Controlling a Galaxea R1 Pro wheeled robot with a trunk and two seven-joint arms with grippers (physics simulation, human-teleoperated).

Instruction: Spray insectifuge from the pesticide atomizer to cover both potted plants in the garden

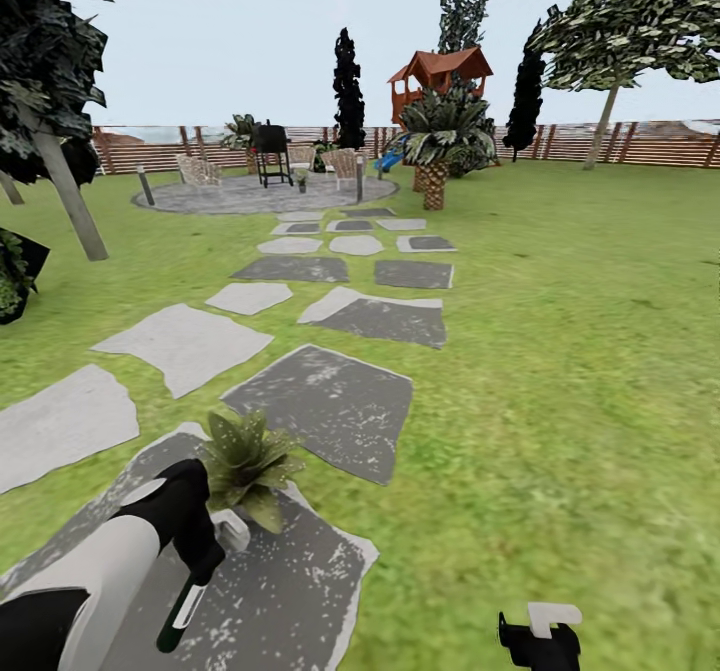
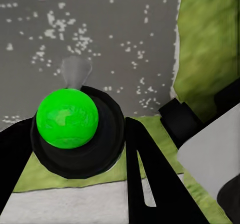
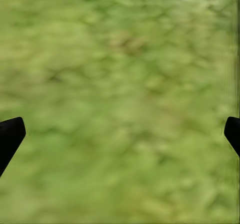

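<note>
Lawn (image 1: 560,351) spreads across the garden, crossed by a path of grey and white stepping stones (image 1: 325,401) that runs from the near left toward a round paved patio (image 1: 250,194) far off, where a dark grill (image 1: 270,149) and pale chairs stand before a brown slatted fence (image 1: 640,143). At the near left of the head view the left gripper (image 1: 205,556) is pinched on the pesticide atomizer (image 1: 185,606), a slim dark green bottle with a white strip that hangs tilted below the black fingers, its lower end pointing down at the speckled dark stone under it. Just beyond and slightly right of that gripper sits one potted plant (image 1: 245,463), a rosette of broad pointed leaves, on the far edge of the same stone; its pot is mostly hidden by the leaves. From the left wrist camera the atomizer (image 2: 67,118) appears end-on as a bright green round seated in a black ring, with a black finger (image 2: 145,184) beside it and the speckled stone (image 2: 115,28) behind. Near right in the head view, the right gripper (image 1: 540,636) hangs low over grass; its wrist camera shows two black fingertips (image 3: 10,136) spread wide apart with blurred lawn between them.
</note>
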